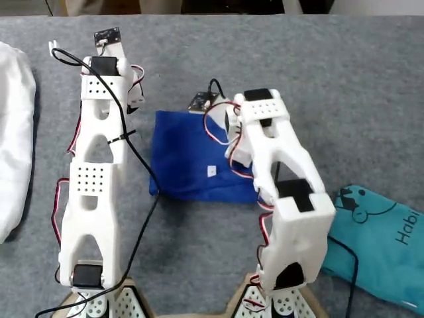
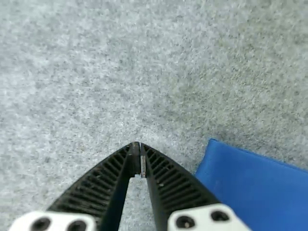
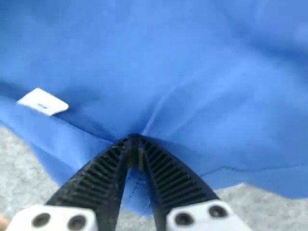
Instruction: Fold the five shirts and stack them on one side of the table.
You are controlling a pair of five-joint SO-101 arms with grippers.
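A folded blue shirt (image 1: pixel 189 156) lies flat in the middle of the grey table, a small white label (image 1: pixel 211 171) on top. My right arm (image 1: pixel 268 136) leans over its right edge. In the right wrist view my right gripper (image 3: pixel 135 140) is shut, its tips pinched on the blue shirt (image 3: pixel 192 62), and creases run out from the tips; the label (image 3: pixel 42 102) lies nearby. My left arm (image 1: pixel 99 86) stands left of the shirt. My left gripper (image 2: pixel 136 147) is shut and holds nothing over bare table, with a corner of the blue shirt (image 2: pixel 255 190) beside it.
A white shirt (image 1: pixel 13 132) lies bunched at the table's left edge. A teal shirt (image 1: pixel 377 238) with a printed figure lies at the front right. Bare grey table (image 1: pixel 344 79) stretches across the back and the right.
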